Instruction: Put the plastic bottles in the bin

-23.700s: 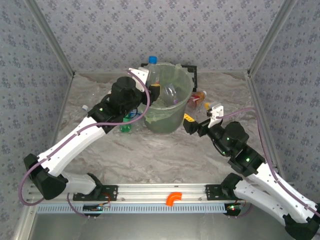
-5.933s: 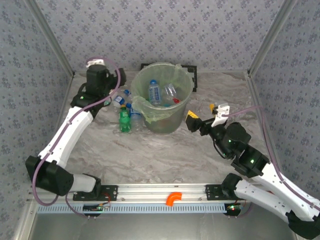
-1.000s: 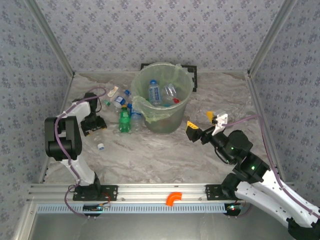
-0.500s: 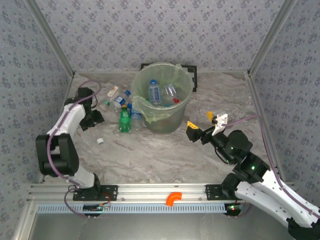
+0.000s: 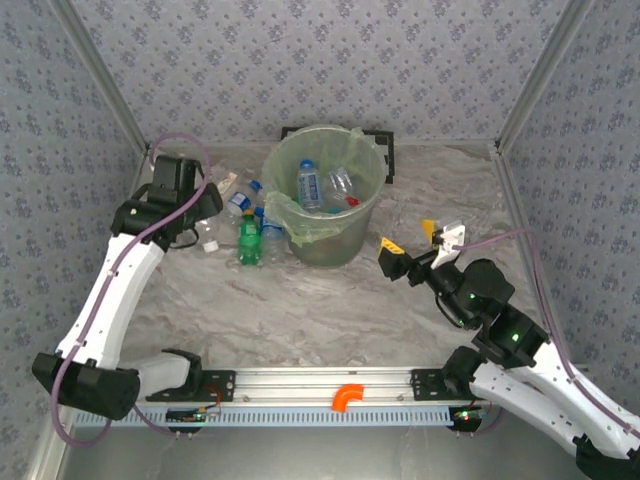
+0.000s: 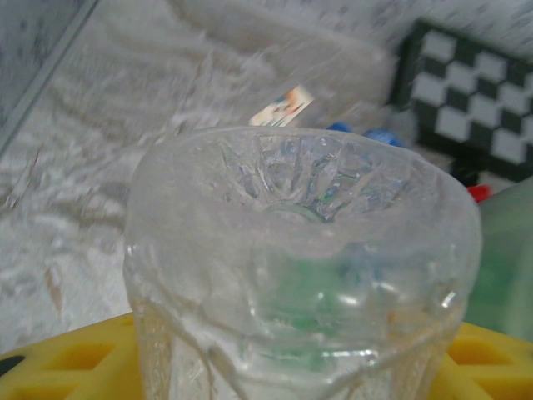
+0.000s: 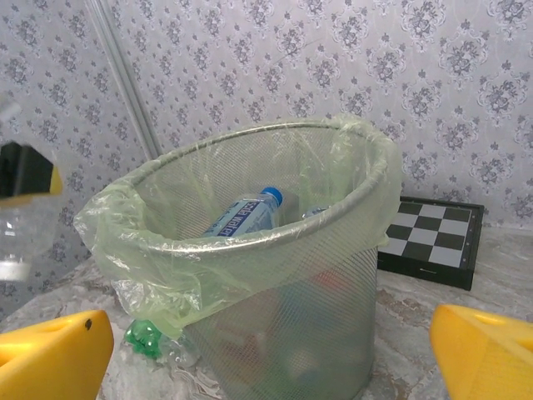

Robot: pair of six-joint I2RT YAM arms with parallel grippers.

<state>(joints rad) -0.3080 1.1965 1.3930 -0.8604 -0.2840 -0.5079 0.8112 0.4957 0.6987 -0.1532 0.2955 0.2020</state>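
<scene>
The pale green bin (image 5: pixel 372 190) stands at the back centre, with a blue-capped bottle (image 5: pixel 308 183) and another clear bottle (image 5: pixel 342 183) inside. My left gripper (image 5: pixel 205 222) is shut on a clear bottle (image 5: pixel 208 235) with a white cap, held left of the bin above the table. In the left wrist view that bottle's base (image 6: pixel 300 250) sits between my yellow fingers (image 6: pixel 58 367). A green bottle (image 5: pixel 247 240) and several others (image 5: pixel 240 200) lie beside the bin's left side. My right gripper (image 5: pixel 412 240) is open and empty, right of the bin (image 7: pixel 283 275).
A black and white checkerboard (image 7: pixel 433 237) lies behind the bin against the back wall. Patterned walls and metal posts close in three sides. Bare marbled table (image 5: pixel 320 310) stretches in front of the bin.
My left arm has swung up and toward the bin, carrying the white-capped clear bottle from the left table area. The right gripper shifted slightly right.
</scene>
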